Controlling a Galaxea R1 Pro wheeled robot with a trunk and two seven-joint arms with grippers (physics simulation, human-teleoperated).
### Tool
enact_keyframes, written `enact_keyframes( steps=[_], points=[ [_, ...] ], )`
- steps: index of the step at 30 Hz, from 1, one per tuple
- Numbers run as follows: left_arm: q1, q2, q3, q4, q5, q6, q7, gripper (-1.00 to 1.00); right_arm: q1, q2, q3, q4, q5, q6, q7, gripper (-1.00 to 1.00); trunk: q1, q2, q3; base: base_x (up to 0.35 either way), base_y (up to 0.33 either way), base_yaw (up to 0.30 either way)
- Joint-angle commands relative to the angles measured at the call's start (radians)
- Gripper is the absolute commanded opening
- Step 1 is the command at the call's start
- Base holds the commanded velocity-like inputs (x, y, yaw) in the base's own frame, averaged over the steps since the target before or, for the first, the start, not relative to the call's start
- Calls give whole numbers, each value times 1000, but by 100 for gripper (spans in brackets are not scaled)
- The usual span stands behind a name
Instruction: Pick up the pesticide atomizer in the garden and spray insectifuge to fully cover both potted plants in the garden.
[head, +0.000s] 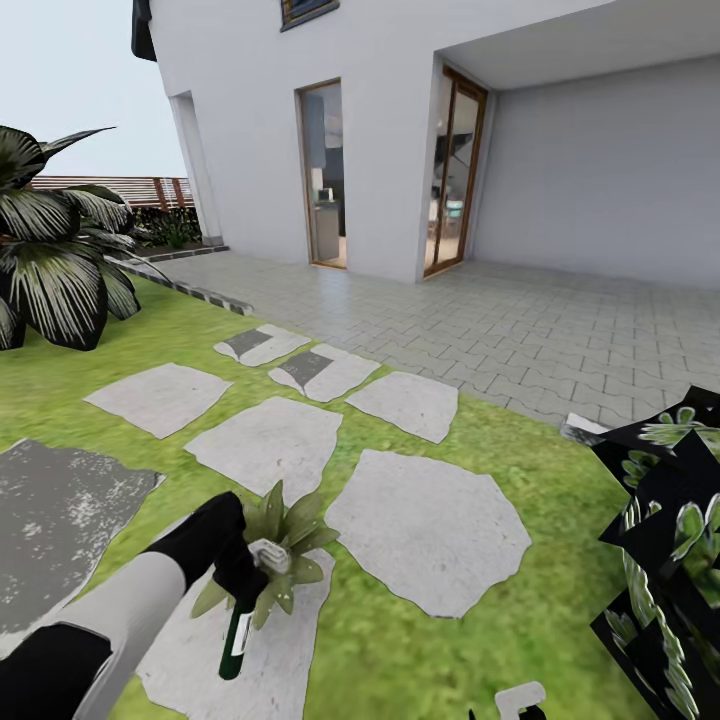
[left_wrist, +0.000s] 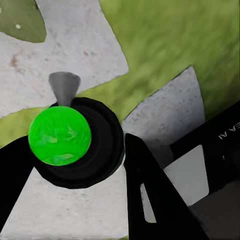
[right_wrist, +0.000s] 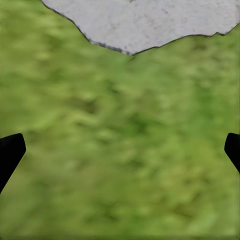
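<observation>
- Lawn (head: 420, 640) with grey stepping stones (head: 425, 525) runs up to a paved terrace (head: 520, 330) and a white house (head: 400, 120); a palm-like plant (head: 50, 260) stands far left and a dark leafy bush (head: 670, 540) at the right edge.
- Left gripper (head: 240, 570) is clamped on the atomizer (head: 238, 630), held low over a stone.
- Atomizer's long axis is close to upright, dark body hanging down below the fingers, green-capped black head (head: 268, 553) with a grey nozzle at the top.
- One plant (head: 275, 545) sits just behind and right of the atomizer, its leaves touching or overlapping the head in the head view; I cannot tell which way the nozzle faces.
- Left wrist view looks down on the atomizer's dark round body with a green disc (left_wrist: 59, 135) between black fingers (left_wrist: 150, 190).
- Right gripper (right_wrist: 120, 150) hangs over bare grass, its fingertips wide apart with nothing between them.
- Judgement: the left arm is far nearer, and the spray only needs aiming slightly right and forward onto the rosette.
- Whitish specks can be made out on these leaves.
</observation>
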Motion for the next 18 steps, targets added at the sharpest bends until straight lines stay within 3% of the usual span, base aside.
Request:
enact_keyframes(
  steps=[1,5,8,13,18],
  points=[
    [3,11,-1,1,-6,5,-9,-100,-1,0,8,1,7,0,-10,100,0,0,-1,0,0,0],
    [34,31,-2,4,-5,-1,-9,-100,-1,0,8,1,7,0,-10,100,0,0,-1,0,0,0],
    [41,24,-3,4,-4,-2,-9,-100,-1,0,8,1,7,0,-10,100,0,0,-1,0,0,0],
    [42,-22,-3,1,-6,-1,-6,-100,-1,0,8,1,7,0,-10,100,0,0,-1,0,0,0],
    [42,-22,1,3,-5,-1,31,-100,-1,0,8,1,7,0,-10,100,0,0,-1,0,0,0]
  ],
)
